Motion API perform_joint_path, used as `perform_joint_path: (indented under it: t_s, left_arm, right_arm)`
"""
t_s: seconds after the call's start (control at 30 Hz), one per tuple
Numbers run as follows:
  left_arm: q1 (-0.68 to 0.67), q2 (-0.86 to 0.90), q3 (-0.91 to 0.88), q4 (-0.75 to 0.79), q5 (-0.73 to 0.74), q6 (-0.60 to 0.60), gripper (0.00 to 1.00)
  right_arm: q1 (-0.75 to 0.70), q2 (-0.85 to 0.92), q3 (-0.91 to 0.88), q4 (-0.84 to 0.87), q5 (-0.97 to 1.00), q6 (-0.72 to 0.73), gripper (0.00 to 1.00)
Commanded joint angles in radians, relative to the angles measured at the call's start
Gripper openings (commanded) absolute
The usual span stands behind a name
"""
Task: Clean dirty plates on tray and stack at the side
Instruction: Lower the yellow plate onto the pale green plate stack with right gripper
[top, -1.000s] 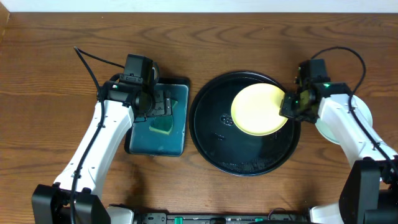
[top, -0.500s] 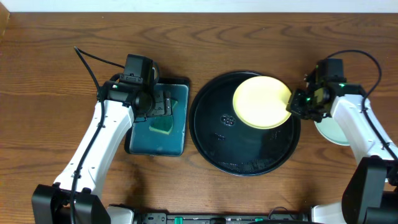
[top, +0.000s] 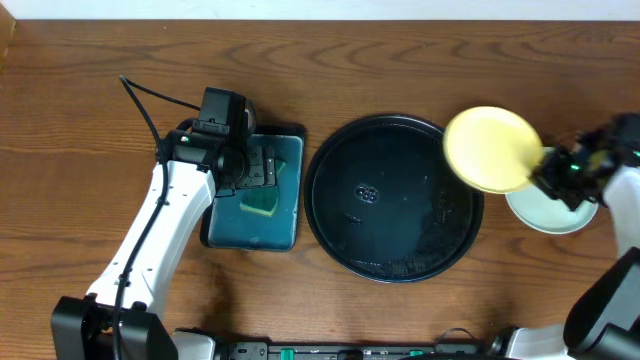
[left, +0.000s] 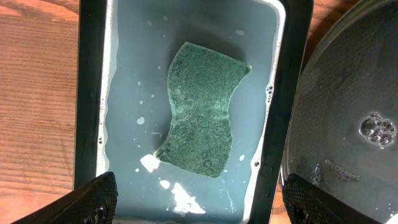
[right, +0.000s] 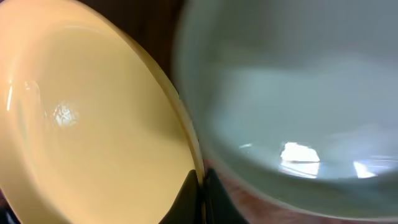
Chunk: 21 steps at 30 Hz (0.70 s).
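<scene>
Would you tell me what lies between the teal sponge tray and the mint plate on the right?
The round black tray, with the yellow plate held over its right rim; the overhead view shows it.

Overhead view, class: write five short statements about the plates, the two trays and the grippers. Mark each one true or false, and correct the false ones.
1. The right gripper grips the yellow plate by its rim. True.
2. The yellow plate lies flat in the middle of the black tray. False: it is held up over the tray's right rim, next to the mint-blue plate.
3. The left gripper is shut on the sponge. False: its jaws are wide open above the sponge and do not touch it.
4. The sponge lies in the teal tray, which holds water. True.
5. The mint-blue plate sits on the table, to the right of the black tray. True.
</scene>
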Motion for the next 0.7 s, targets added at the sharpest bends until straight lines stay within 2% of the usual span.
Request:
perform_joint_path:
  t_s: [0.0, 0.13, 0.3, 0.67]
  left_arm:
    - [0.0, 0.002, 0.006, -0.005, -0.013, 0.006, 0.86]
    - [0.0, 0.002, 0.006, -0.005, -0.013, 0.006, 0.86]
    - [0.0, 0.002, 0.006, -0.005, -0.013, 0.006, 0.86]
    - [0.0, 0.002, 0.006, -0.006, -0.013, 0.006, 0.86]
  right_arm:
    - [-0.103, -0.02, -0.003, -0.022, 0.066, 0.038, 0.01]
    - [-0.212, -0.02, -0.003, -0.041, 0.18, 0.069, 0.01]
    - [-0.293, -0.02, -0.003, -0.041, 0.183, 0.069, 0.01]
    - [-0.309, -0.02, -0.003, -0.037, 0.199, 0.031, 0.01]
